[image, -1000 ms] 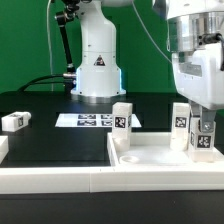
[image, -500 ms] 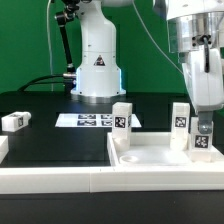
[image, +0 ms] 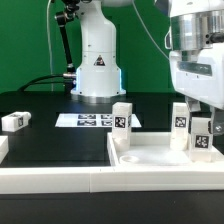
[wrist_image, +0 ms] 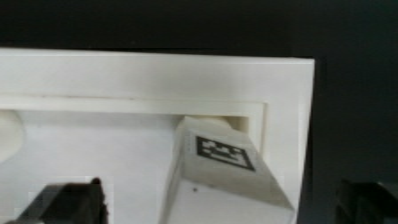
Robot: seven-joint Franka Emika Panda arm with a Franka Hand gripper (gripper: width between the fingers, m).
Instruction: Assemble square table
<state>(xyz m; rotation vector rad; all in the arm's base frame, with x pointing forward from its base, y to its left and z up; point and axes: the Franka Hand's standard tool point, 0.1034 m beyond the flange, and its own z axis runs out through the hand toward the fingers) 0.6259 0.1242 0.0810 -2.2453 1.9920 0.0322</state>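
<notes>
The white square table top [image: 150, 157] lies at the front on the exterior view's right; its rim also shows in the wrist view [wrist_image: 160, 75]. Three white tagged legs stand upright on it: one at the back left corner [image: 122, 117], one at the back right [image: 180, 117], one nearer the front right [image: 201, 138]. My gripper [image: 207, 116] hangs just above that front right leg. In the wrist view the leg [wrist_image: 231, 160] sits between my spread fingers [wrist_image: 68, 203] with gaps on both sides; my gripper [wrist_image: 222, 208] is open. A fourth leg [image: 15, 121] lies loose on the black table at the far left.
The marker board [image: 88, 120] lies flat in the middle at the back, in front of the arm's white base [image: 97, 65]. A long white border wall [image: 50, 176] runs along the front edge, with a raised end at the far left [image: 3, 148].
My fingers, which sat low around the front right leg's top, have opened. The leg stays standing on the table top. The other parts have not moved.
</notes>
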